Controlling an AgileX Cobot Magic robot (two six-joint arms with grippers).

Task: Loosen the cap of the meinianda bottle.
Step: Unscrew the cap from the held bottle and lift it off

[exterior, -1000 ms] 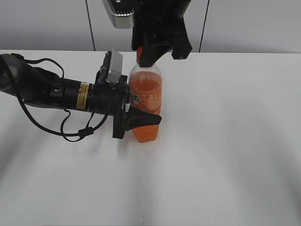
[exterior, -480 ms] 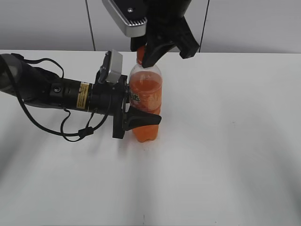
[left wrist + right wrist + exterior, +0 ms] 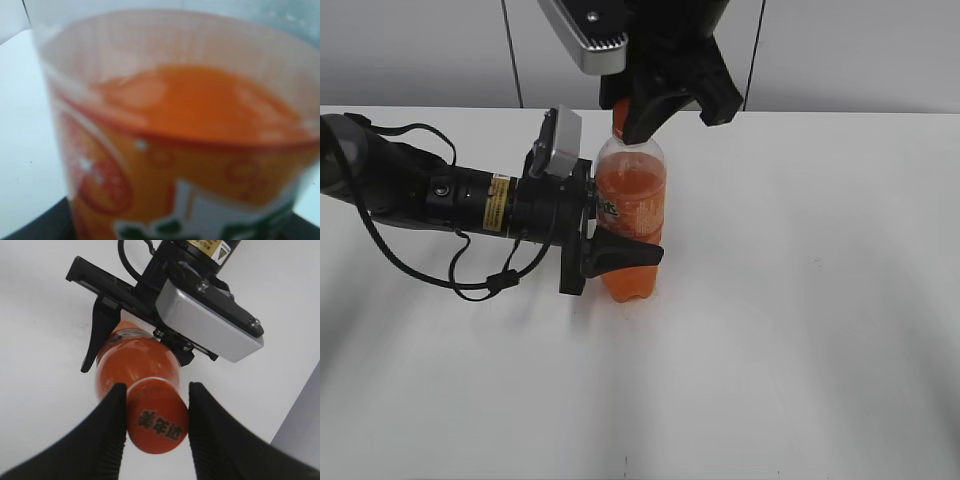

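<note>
Standing near the table's [image 3: 840,330] middle, the heavy, slippery meinianda bottle [image 3: 632,205] is clamped at its waist by the left gripper [image 3: 620,252]; the small stiff cap [image 3: 157,422] is pinched by the right gripper [image 3: 156,426].

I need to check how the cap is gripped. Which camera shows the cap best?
The right wrist view: the cap is seen from above, printed top readable, a finger of the right pincer on each side. The exterior view shows only an orange sliver under the pincer. The left wrist view shows only the bottle.

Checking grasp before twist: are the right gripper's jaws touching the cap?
Touching. Right wrist view shows the right gripper with both jaws pressed against the cap, no gap either side.
</note>
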